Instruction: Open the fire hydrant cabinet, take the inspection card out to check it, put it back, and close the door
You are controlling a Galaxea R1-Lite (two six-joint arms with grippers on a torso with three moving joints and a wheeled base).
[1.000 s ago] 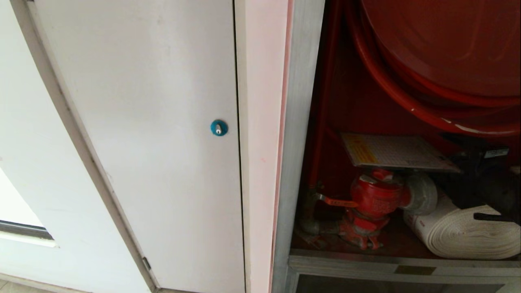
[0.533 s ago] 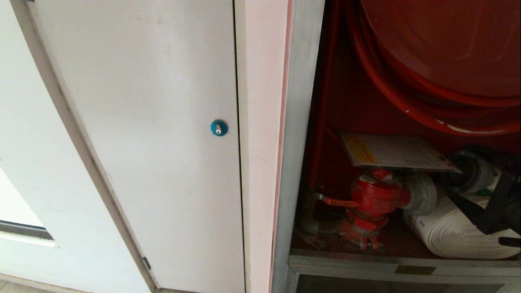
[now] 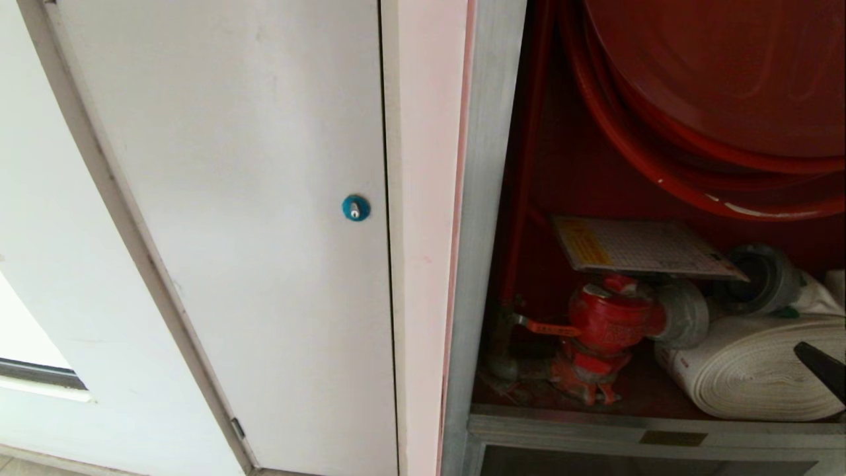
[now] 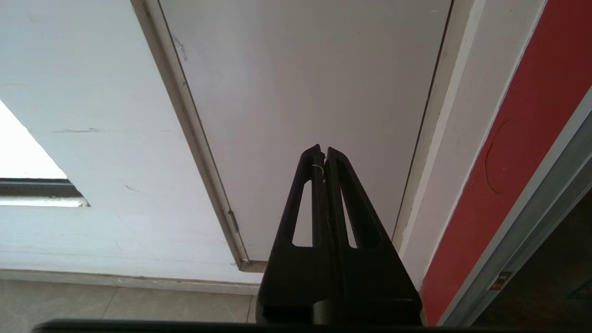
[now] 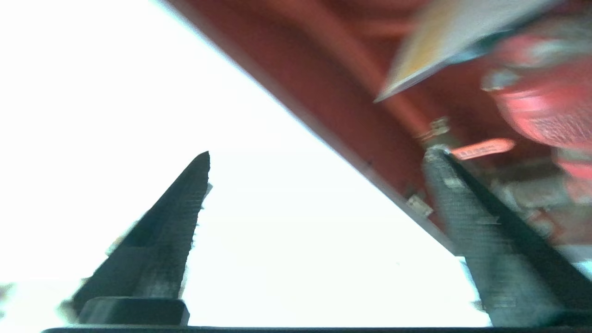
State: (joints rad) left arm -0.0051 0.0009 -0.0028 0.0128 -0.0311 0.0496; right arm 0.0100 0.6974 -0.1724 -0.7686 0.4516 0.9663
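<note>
Fire hydrant cabinet [image 3: 486, 198]: right half of the head view, silver frame, red interior exposed
Inspection card [image 3: 641, 248]: lies flat and slightly tilted on top of the red hydrant valve [image 3: 611, 317], centre right of the head view, nothing gripping it
Right gripper [image 5: 319, 185]: fingers spread wide apart with nothing between them; in the head view only one dark fingertip [image 3: 823, 367] shows at the right edge, in front of the rolled white hose [image 3: 740, 370], well apart from the card
Left gripper [image 4: 322, 155]: fingers pressed together, empty, pointing at the white door [image 4: 300, 92] low near the floor
Hose reel [image 3: 720, 79]: red, upper right of the head view, above the card
Blue round lock [image 3: 355, 207]: on the white door, centre left
Cabinet's glass door: not in view
</note>
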